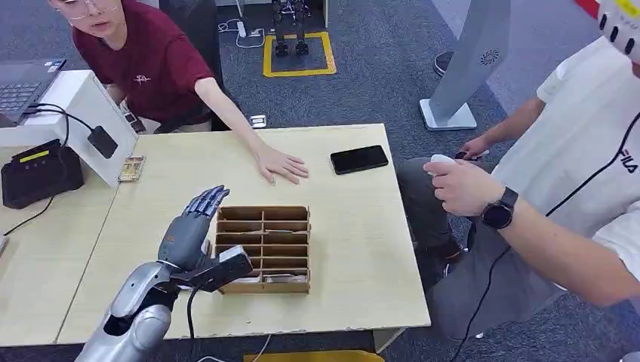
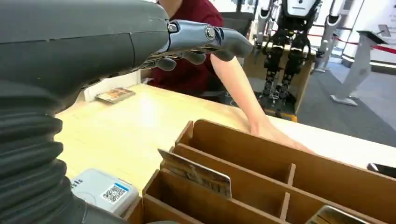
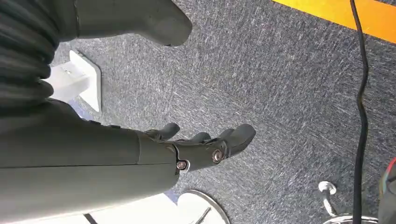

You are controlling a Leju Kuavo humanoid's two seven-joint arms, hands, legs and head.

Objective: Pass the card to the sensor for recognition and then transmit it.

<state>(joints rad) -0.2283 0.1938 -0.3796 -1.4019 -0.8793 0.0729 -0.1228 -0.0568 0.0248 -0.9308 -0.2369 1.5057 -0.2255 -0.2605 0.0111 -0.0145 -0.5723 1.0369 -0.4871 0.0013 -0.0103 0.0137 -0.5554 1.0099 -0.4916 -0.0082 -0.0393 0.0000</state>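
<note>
A wooden slotted box point(image 1: 264, 249) stands mid-table with cards in several slots; one card point(image 2: 196, 172) leans upright in a near slot. My left hand point(image 1: 192, 226) hovers just left of the box, fingers stretched out and holding nothing; in the left wrist view the left hand point(image 2: 201, 42) reaches over the box point(image 2: 261, 163). Another card point(image 1: 132, 167) lies flat at the foot of a white stand point(image 1: 90, 105) carrying a small black sensor point(image 1: 102, 141). My right hand point(image 3: 205, 144) hangs over grey carpet, loosely spread and holding nothing.
A person in red rests a hand point(image 1: 283, 164) on the table beyond the box. A black phone point(image 1: 359, 159) lies at the far right. A black terminal point(image 1: 38, 173) sits far left. A person in white point(image 1: 528, 211) sits close at the right edge.
</note>
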